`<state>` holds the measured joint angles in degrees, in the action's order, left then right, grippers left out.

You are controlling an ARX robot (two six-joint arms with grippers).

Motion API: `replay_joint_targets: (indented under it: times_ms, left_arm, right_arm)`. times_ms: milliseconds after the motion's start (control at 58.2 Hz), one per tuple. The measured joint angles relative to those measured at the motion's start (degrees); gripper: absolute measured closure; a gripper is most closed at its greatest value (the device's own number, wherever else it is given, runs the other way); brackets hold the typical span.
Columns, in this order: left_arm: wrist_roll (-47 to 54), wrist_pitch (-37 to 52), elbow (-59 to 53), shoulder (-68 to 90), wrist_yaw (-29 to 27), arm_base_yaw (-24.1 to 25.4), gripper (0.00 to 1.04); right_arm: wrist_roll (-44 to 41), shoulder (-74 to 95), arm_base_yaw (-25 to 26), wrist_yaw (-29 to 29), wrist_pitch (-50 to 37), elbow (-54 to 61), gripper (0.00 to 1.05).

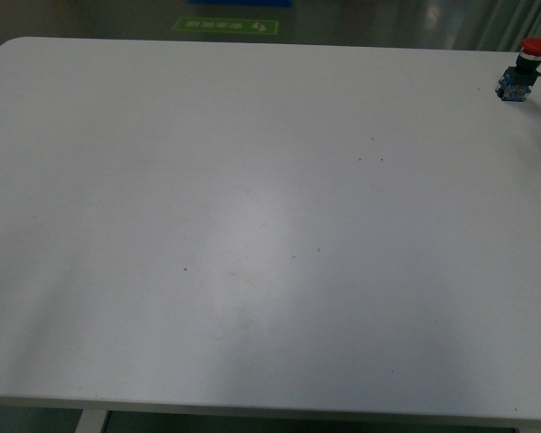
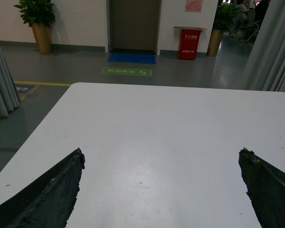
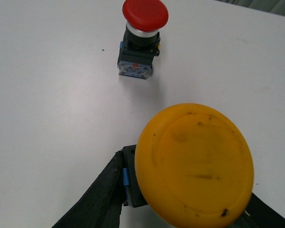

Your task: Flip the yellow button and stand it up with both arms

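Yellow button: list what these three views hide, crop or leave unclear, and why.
Right wrist view: the cap of the yellow button hides most of its block and the right gripper.
Front view: yellow button and grippers out of frame; red button tiny.
Left wrist view: left gripper cropped to fingertips.

Seemingly a lab or office hall: white worktop [image 1: 252,225], grey floor [image 2: 85,61] with green sign [image 1: 225,25] at frame top, door [image 2: 134,23], potted plants [image 2: 36,19], red cabinet [image 2: 188,45], grey curtains [image 2: 0,90].
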<state>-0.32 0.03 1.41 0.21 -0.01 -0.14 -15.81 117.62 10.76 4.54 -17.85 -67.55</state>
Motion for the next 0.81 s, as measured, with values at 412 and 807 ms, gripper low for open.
replay_joint_targets:
  times_ms: [412, 807]
  left_arm:
    - [0.0, 0.0, 0.0, 0.0, 0.0, 0.0, 0.07]
    - [0.0, 0.0, 0.0, 0.0, 0.0, 0.0, 0.07]
  right_arm:
    - [4.6, 3.6, -1.0, -3.2, 1.0, -0.2, 0.65]
    - [8.4, 4.7, -1.5, -4.2, -0.3, -0.3, 0.65]
